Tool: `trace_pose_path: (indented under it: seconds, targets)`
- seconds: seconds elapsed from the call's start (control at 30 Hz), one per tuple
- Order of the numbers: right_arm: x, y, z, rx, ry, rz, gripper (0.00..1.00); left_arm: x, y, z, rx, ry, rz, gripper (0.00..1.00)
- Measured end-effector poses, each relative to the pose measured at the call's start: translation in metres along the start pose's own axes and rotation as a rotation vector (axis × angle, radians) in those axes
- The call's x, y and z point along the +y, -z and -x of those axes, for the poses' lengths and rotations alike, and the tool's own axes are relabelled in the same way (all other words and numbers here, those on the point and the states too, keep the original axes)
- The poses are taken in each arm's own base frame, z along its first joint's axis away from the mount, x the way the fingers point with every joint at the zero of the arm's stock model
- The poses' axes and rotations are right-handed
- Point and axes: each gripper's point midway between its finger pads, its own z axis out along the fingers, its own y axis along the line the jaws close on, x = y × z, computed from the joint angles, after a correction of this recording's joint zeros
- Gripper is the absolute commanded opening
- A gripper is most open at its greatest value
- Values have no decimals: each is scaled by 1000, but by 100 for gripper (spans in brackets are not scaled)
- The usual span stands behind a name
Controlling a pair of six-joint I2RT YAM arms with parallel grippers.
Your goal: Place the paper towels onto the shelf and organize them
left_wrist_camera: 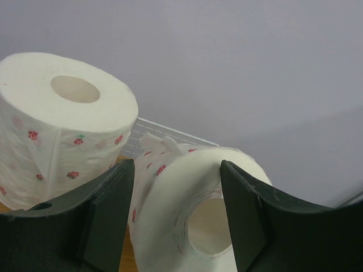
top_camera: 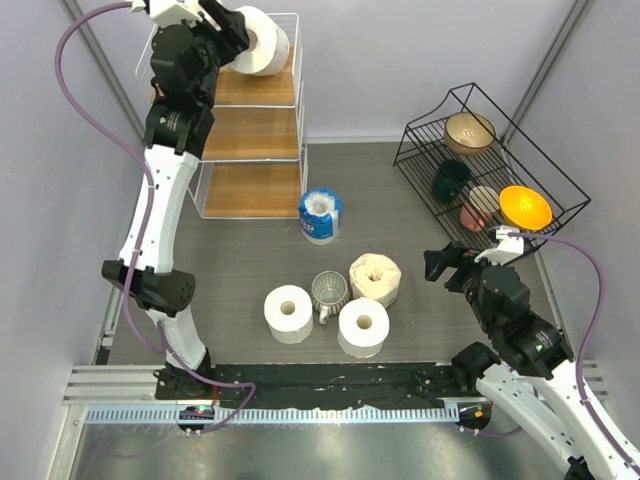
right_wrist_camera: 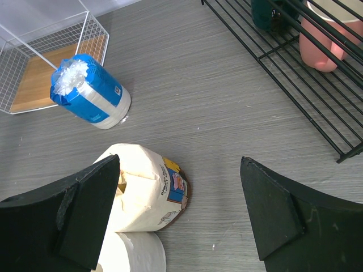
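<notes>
From above, a dotted roll [top_camera: 265, 42] is seen laid on the shelf [top_camera: 250, 130], on its top board, likely to begin a tidy row. At the left wrist, the left jaws are parted around it, apparently unsqueezed, beside an upright roll [left_wrist_camera: 62, 124]. At the right wrist, the right jaws are spread wide and empty to the right of a cream roll [right_wrist_camera: 144, 192] before the shelf, probably readied for pickup.

No wording legible anywhere. On the cream roll [right_wrist_camera: 142, 181], a printed label [right_wrist_camera: 174, 190] with blue and red artwork, lettering too small to read. On the blue-wrapped roll [right_wrist_camera: 91, 96], a small dark mark [right_wrist_camera: 116, 89], unreadable.
</notes>
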Motion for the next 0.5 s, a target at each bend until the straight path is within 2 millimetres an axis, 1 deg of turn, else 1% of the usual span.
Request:
trace_pose_path:
  seconds: [0.2, 0.5]
  targets:
    - [-1, 0, 0, 2, 1, -2, 92, -4, -16, -3, -15, 17, -19, 66]
    - [-1, 0, -1, 5, 3, -4, 92, -6, -34, -10, -43, 60, -45, 66]
